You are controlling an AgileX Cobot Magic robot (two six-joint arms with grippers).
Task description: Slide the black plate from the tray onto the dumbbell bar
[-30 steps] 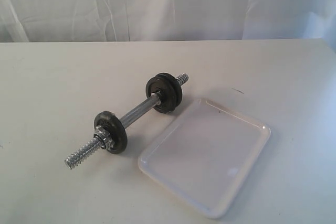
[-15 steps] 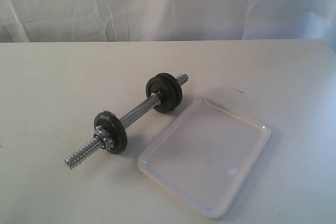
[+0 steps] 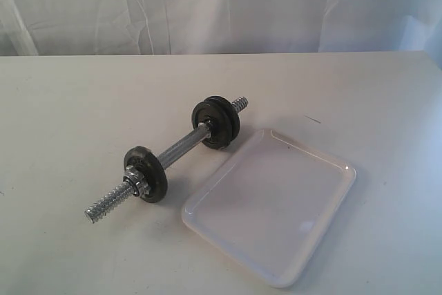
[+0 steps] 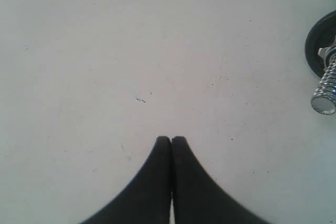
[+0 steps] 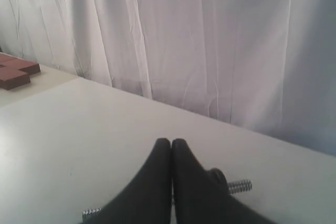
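1. First, found the left gripper (image 4: 171,139) with its jaws pressed together, nothing between them, poised over the white table (image 4: 105,66). Saw one threaded end of the dumbbell bar (image 4: 325,93) and a black disc (image 4: 319,45) at the edge of the left wrist view, well apart from the fingertips.
2. Noted the dumbbell bar (image 3: 181,146) lying diagonally on the table in the exterior view, its near end to the left and its far end towards the white curtain (image 3: 207,5).
3. Spotted a metal collar (image 3: 135,183) outside the near disc (image 3: 146,173).
4. Took the black plate (image 3: 217,124) to be in the stack on the bar's far end, seemingly two discs pressed together. Could not tell it from its look-alikes.
5. Placed the tray (image 3: 276,198) just beside the bar, on its right. Could not tell whether they touched.
6. Lastly, found the right gripper (image 5: 171,141) likewise closed tight on nothing, raised above the table, the bar's threaded tip (image 5: 239,185) showing beyond it. Glimpsed a brown block (image 5: 16,72) on a separate surface.
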